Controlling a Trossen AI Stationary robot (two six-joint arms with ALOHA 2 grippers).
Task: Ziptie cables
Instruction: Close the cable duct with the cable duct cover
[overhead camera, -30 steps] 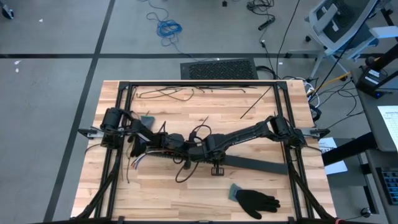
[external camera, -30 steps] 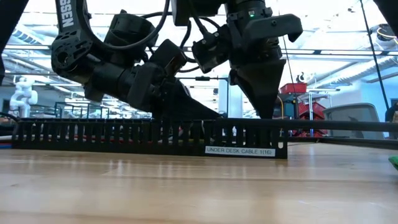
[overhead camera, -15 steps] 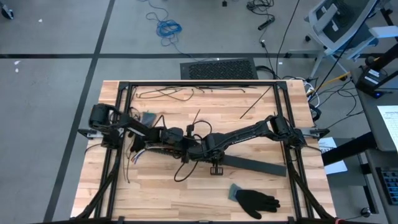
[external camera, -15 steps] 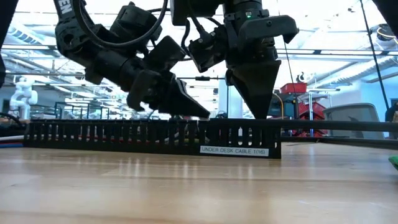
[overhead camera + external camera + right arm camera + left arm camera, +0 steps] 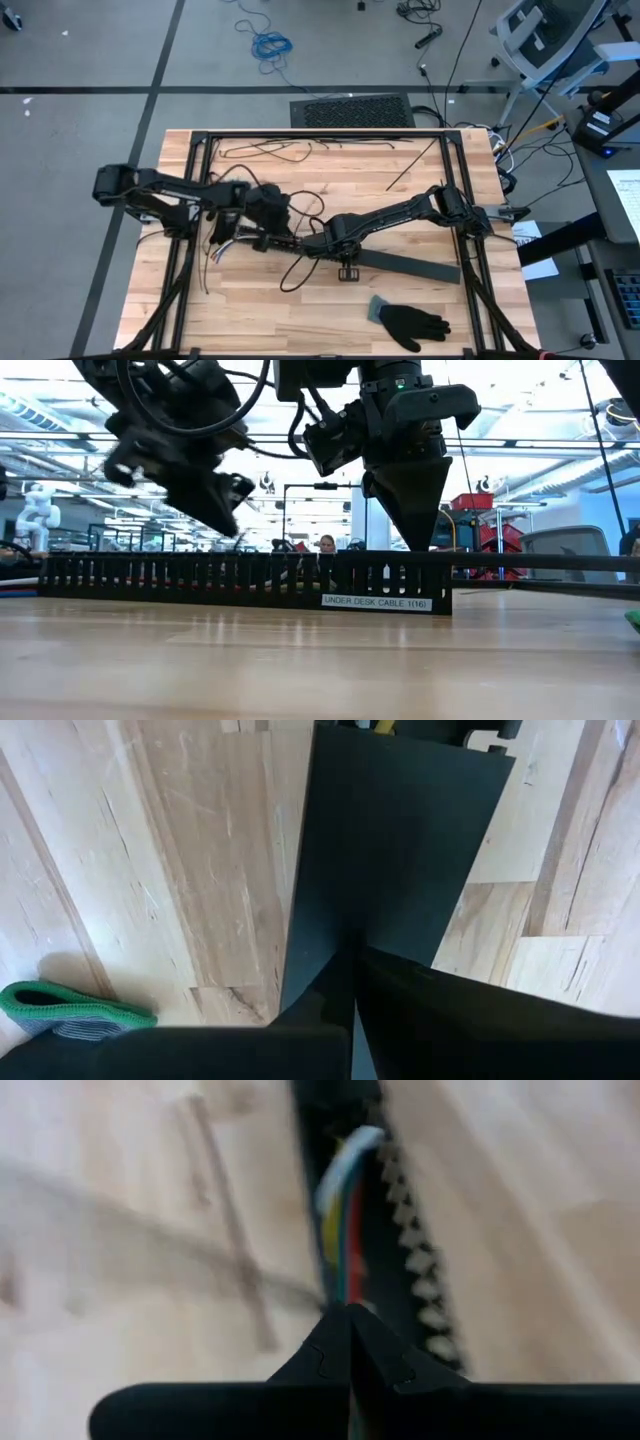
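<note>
— Where are the cables?

— I see them lying in the black slotted strip, toward the worktop's left edge, loose ends spilling out.

— Left hand?

— Raised above the strip, fingers pressed together, holding a thin zip tie.

— Right hand?

— Fingers together too, tip down at the strip near mid-worktop. A black glove lies by the near edge.

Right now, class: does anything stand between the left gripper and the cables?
Nothing visible does. The left gripper, shut, hangs just above the cables, which lie in the black slotted strip. The right gripper, shut, presses on that strip further along.
</note>
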